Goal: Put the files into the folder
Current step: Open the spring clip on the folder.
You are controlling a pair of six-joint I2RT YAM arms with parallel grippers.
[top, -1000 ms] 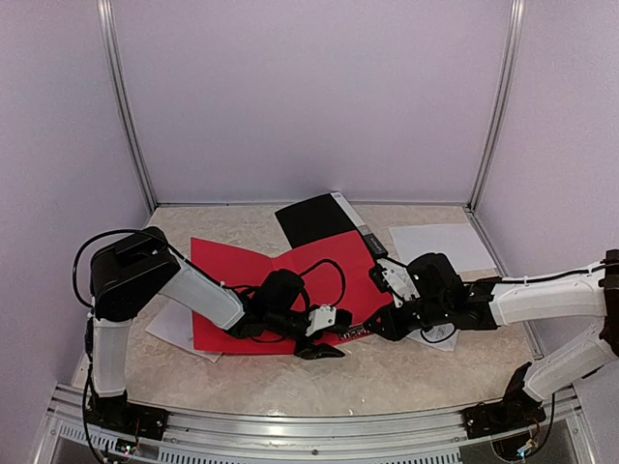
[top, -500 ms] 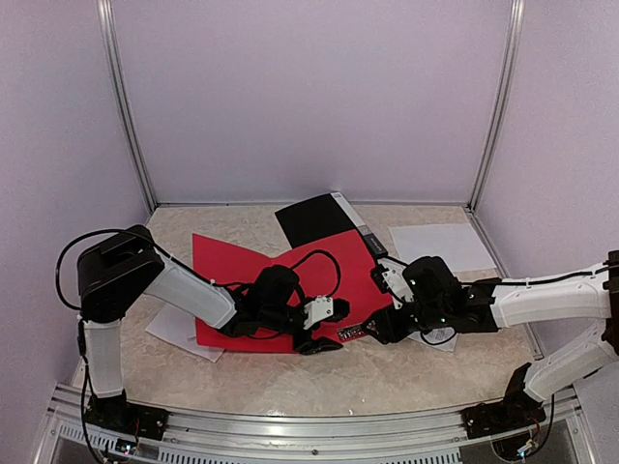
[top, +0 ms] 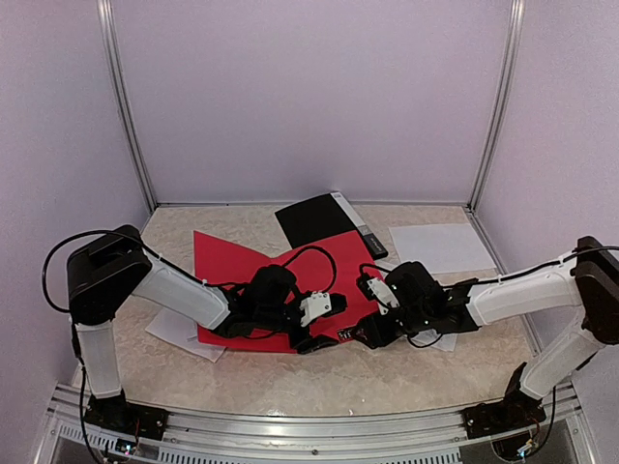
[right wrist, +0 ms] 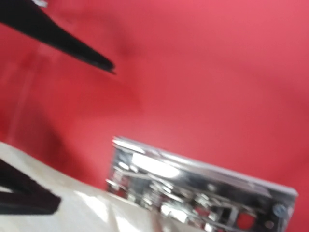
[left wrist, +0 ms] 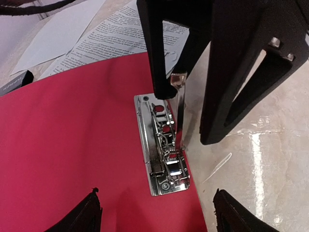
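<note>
Both arms have shifted a little to the left since the earlier frames, and the fingers of both now stand wider apart. The right end effector (top: 360, 335) is at the near edge of the spread red folder (top: 232, 266). Its fingers are apart on either side of the upright lever (left wrist: 179, 106) of the metal clip (left wrist: 164, 150), with one fingertip against the lever's top. The left end effector (top: 311, 340) hovers just left of it over the folder, fingers spread, holding nothing. The files are outside the folder. Printed sheets (left wrist: 111, 38) lie on the table (top: 416, 377) at its right edge, a blank sheet (top: 440, 246) lies at the far right, and another sheet (top: 174, 336) sticks out from under its near left corner.
</note>
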